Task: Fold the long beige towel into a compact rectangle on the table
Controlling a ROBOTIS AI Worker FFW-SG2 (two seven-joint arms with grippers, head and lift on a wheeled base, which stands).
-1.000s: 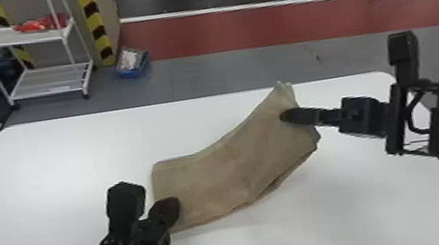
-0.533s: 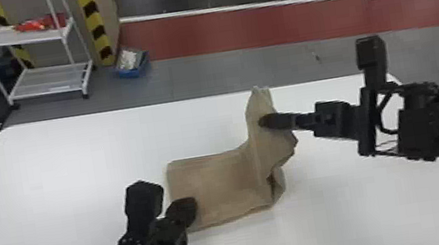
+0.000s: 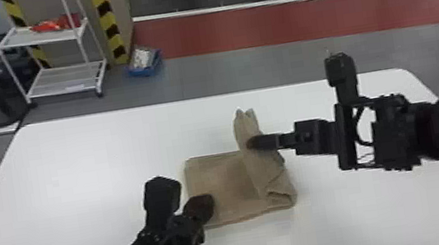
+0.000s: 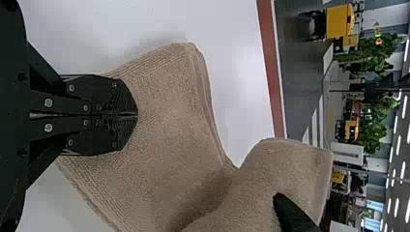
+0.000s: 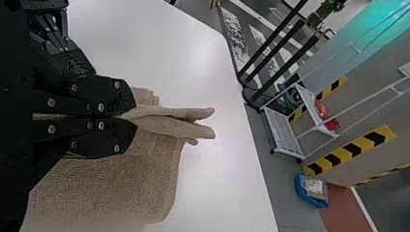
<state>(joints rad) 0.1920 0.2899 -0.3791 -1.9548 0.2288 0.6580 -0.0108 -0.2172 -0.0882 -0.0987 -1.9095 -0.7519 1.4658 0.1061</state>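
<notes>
The right gripper (image 3: 252,144), clamped on the raised end of the towel (image 3: 222,177), swung it leftward above the surface (image 3: 84,169), likely shaping a fold; the left gripper (image 4: 137,115), tips together against the other end, edged rightward

From where I'm standing there isn't a word I can read: there's a pale label (image 5: 313,185) on the packet (image 5: 317,197) in the blue bin (image 3: 146,72), past the far edge of the table (image 3: 106,118), but its print is too small to make out.
</notes>
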